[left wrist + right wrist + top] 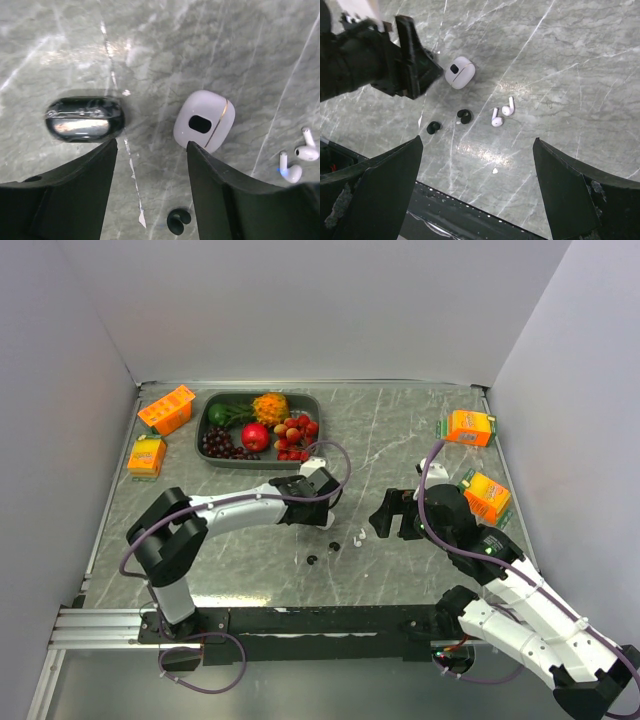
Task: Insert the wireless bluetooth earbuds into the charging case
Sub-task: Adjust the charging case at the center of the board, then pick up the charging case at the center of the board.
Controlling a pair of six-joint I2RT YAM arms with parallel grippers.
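Note:
In the left wrist view a closed white charging case (204, 120) lies just beyond my right fingertip, and a closed black case (84, 118) lies beyond my left fingertip. My left gripper (151, 145) is open and empty above the table between them. A black earbud (178, 221) lies between its fingers and two white earbuds (295, 162) lie at the right. My right gripper (477, 141) is open and empty, hovering above the table. Its view shows the white case (459, 72), two black earbuds (464, 116) (433, 127) and two white earbuds (501, 114).
A dark tray (204, 430) of fruit stands at the back left. Orange boxes sit at the far left (166, 408) (147, 455) and at the right (469, 427) (487, 496). A black rail (300, 620) runs along the near table edge.

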